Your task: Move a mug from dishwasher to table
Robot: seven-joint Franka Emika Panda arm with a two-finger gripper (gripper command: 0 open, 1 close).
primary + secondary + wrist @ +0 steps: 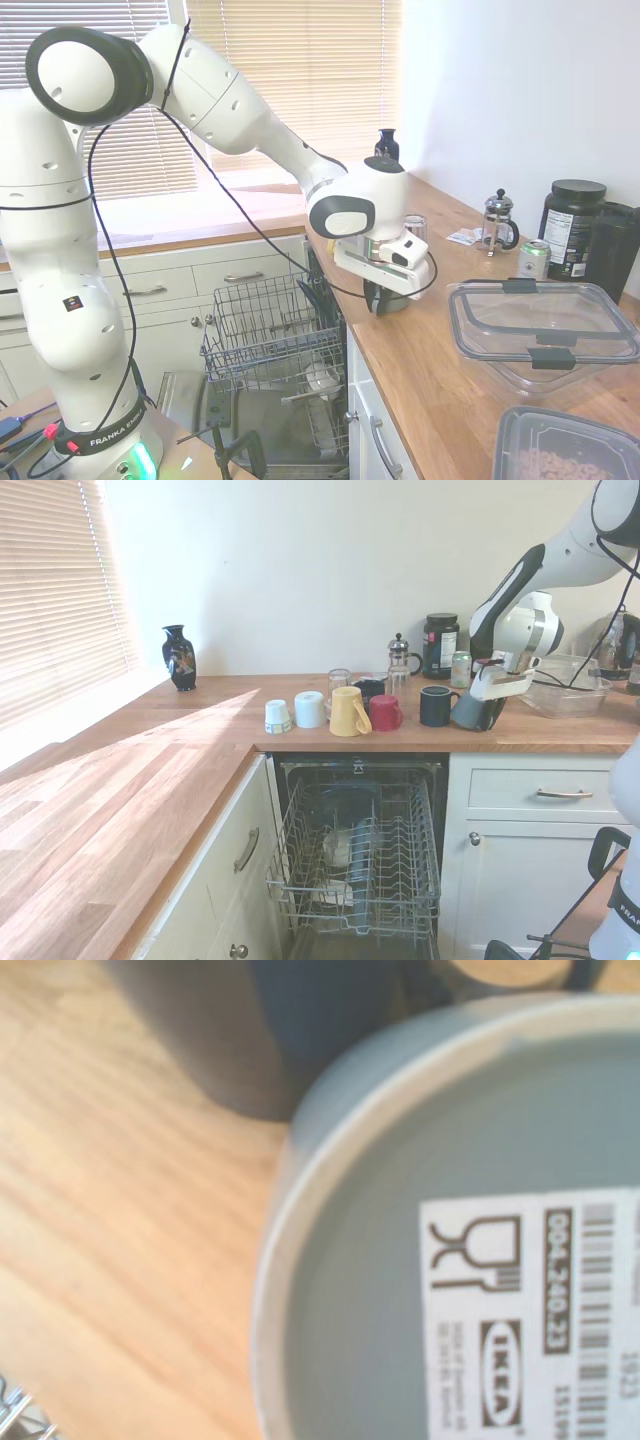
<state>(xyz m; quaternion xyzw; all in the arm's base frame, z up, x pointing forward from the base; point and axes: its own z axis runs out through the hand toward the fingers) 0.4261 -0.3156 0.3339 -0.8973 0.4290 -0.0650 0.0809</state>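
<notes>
Right, I'm over the table (200,735) now, above and just right of the open dishwasher (355,865). Its pulled-out rack looks nearly bare, only a few pale pieces low down that I can't name. My gripper (478,706) has the mug (472,711) clamped, tilted with its base up; the wrist view shows the labelled underside. I judge it's tipped because it was picked inverted off the rack. It sits at the right end of the cup row, just beside the black mug (437,705), low over the wood; touching or not, I can't tell. Clear lidded tub (543,335) at the right looks empty; the near one holds something brownish.
</notes>
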